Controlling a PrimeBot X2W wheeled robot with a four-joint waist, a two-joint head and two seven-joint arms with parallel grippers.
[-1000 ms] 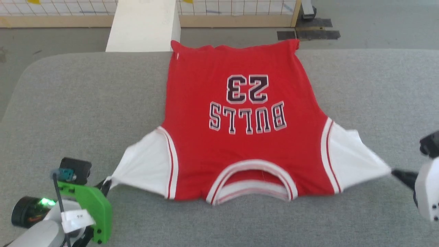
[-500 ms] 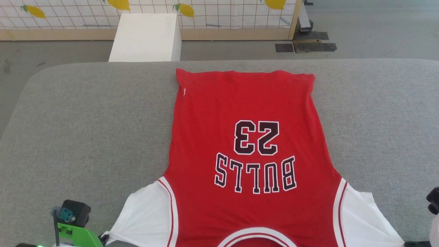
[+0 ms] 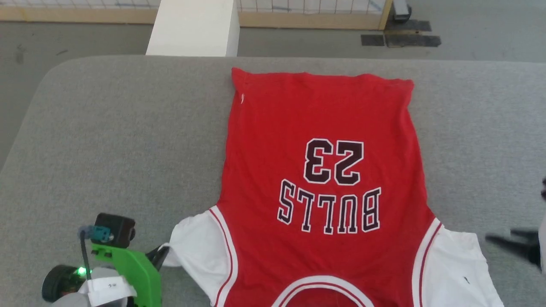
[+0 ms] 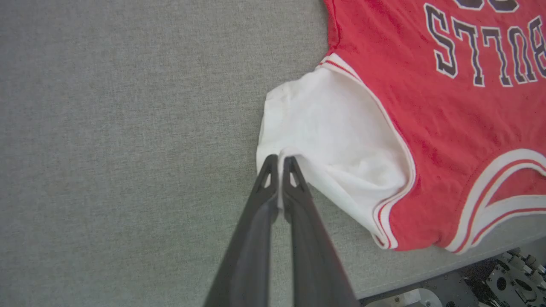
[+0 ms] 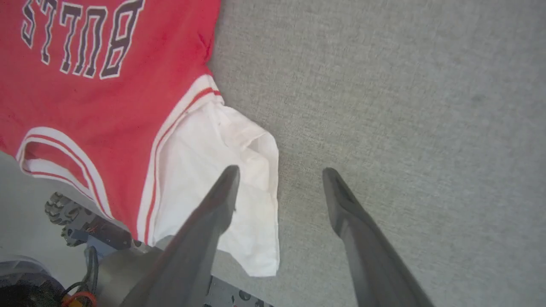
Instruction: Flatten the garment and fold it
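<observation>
The garment (image 3: pixel 324 128), a red jersey with white sleeves, lies spread on the grey table (image 3: pixel 119 140), its "BULLS 23" print facing up and its collar toward me at the near edge. My left gripper (image 3: pixel 158 257) is shut on the outer edge of the left sleeve (image 4: pixel 324 128); the wrist view shows its tips (image 4: pixel 279 160) pinching the white cloth. My right gripper (image 3: pixel 499 236) is open beside the right sleeve (image 3: pixel 456 264). In its wrist view the gripper (image 5: pixel 280 170) straddles the edge of the slack sleeve (image 5: pixel 204 149), one finger over the sleeve and one over bare table.
A white box (image 3: pixel 194 30) stands on the floor behind the table's far edge, before a wooden-framed mesh fence (image 3: pixel 307 17). Dark tape patches (image 3: pixel 401 40) mark the floor at the back right. Bare grey table lies on both sides of the garment.
The head camera has shifted. The garment's hem has slid back from the table's far edge toward me. My right gripper has opened and let go of the right sleeve, which now lies slack.
</observation>
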